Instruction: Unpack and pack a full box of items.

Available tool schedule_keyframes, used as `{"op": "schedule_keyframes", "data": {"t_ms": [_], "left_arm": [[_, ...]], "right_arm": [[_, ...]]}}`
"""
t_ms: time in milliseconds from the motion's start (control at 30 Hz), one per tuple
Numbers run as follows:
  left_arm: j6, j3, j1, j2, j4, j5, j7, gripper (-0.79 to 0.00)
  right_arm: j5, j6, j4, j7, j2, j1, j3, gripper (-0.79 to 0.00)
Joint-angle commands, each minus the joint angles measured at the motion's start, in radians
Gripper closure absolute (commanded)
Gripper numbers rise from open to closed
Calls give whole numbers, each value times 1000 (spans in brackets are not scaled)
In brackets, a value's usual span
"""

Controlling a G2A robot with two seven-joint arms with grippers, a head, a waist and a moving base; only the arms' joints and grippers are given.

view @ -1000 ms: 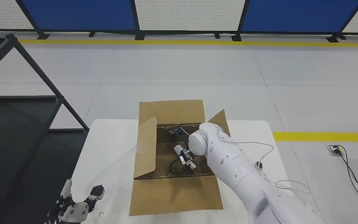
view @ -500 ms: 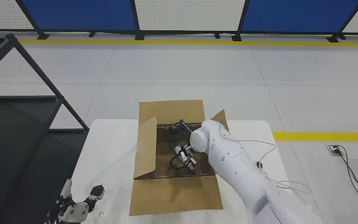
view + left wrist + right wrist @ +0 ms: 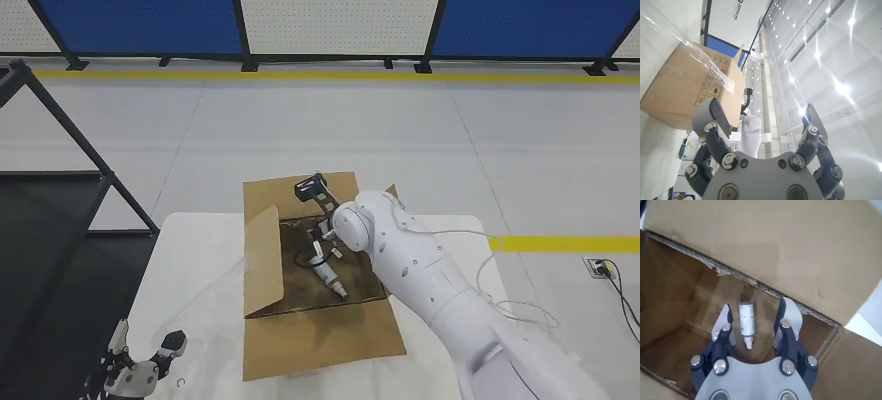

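Observation:
An open cardboard box (image 3: 320, 345) stands in the middle of the white table (image 3: 200, 260). A white spray bottle (image 3: 746, 321) lies on its side on the box floor (image 3: 330, 278). My right gripper (image 3: 755, 305) hangs open just above the bottle, one finger on each side, touching nothing. The right arm (image 3: 385, 245) leans into the box from its right side. My left gripper (image 3: 148, 338) rests at the table's near left corner, open and pointing upward (image 3: 762, 104) with nothing in it. From there I see the box's outer wall (image 3: 687, 85).
The box's left flap (image 3: 262, 262) stands up and its far flap (image 3: 772, 247) is folded outward. A strip of clear tape (image 3: 723, 79) hangs off the box's side. A small green-and-black object (image 3: 682, 149) lies on the table. A black frame (image 3: 60, 130) stands to the left.
My right arm's wrist has lifted and swung toward the box's far wall, uncovering the bottle. The box has shifted and turned a little. My left gripper has stayed where it was.

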State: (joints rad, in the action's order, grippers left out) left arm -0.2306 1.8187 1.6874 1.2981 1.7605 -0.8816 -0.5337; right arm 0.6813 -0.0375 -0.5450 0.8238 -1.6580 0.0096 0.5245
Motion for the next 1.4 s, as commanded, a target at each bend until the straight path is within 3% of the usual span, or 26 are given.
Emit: {"op": "schedule_keyframes", "data": {"t_ms": [0, 100, 167, 367, 500, 667, 933, 1267, 1367], "left_arm": [[0, 0, 0, 0, 0, 0, 0, -785], [0, 0, 0, 0, 0, 0, 0, -785], [0, 0, 0, 0, 0, 0, 0, -785], [0, 0, 0, 0, 0, 0, 0, -785], [0, 0, 0, 0, 0, 0, 0, -785], [0, 0, 0, 0, 0, 0, 0, -785], [0, 0, 0, 0, 0, 0, 0, -785], [0, 0, 0, 0, 0, 0, 0, -785], [0, 0, 0, 0, 0, 0, 0, -785]], "right_arm": [[34, 47, -123, 53, 34, -14, 29, -643], [120, 123, -324, 139, 96, -67, 87, -699], [188, 168, -489, 197, 142, -129, 143, -696], [439, 211, -1035, 383, 273, -404, 391, -785], [535, 192, -1304, 462, 323, -587, 561, -785], [595, 200, -1504, 521, 355, -765, 750, -785], [604, 245, -1614, 583, 379, -966, 997, -785], [423, 173, -1401, 484, 393, -1134, 1204, -785], [347, 152, -1343, 512, 397, -1156, 1240, -785]]}}
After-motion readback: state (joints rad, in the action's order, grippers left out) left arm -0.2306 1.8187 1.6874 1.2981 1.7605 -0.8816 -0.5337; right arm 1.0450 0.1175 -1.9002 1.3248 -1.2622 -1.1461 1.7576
